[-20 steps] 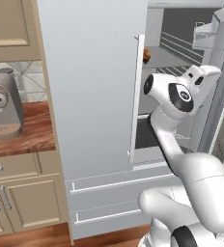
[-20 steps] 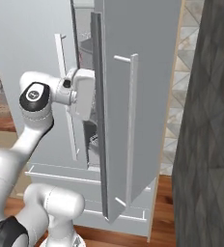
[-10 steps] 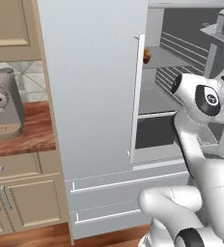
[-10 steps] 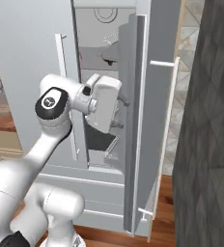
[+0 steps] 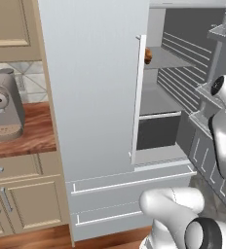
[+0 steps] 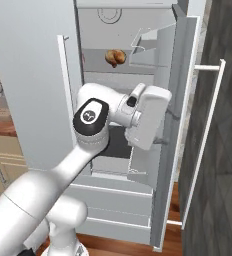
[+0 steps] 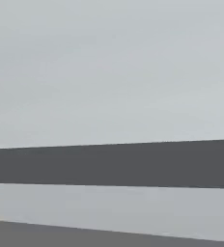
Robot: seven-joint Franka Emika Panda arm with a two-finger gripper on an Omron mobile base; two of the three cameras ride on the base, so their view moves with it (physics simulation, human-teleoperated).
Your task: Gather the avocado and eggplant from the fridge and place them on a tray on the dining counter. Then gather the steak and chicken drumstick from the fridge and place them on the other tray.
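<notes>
Left base view: fridge has its right door swung open, left door shut. One brown item, likely the drumstick, sits on the upper shelf just behind the left door's edge. Two drawers below it. One coffee machine on the wood table to the left. Arm is at the right edge, hand hidden by the frame.

Right base view: hand sits at the open door's inner side, by its bins, below the shelf. Fingers are hidden behind the hand body, so the frames alone don't settle it; I take them as wide, holding nothing. Drumstick is well above and left of the hand. I count one food item; avocado, eggplant and steak I can't make out, trays neither.

Hand view: flat grey surfaces with two darker bands, too close to read.

Step in hand, my read: door-opening is finishing. Do it well by pulling the hand clear of the door bins first, then turning toward the shelves to look for avocado and eggplant before reaching.
</notes>
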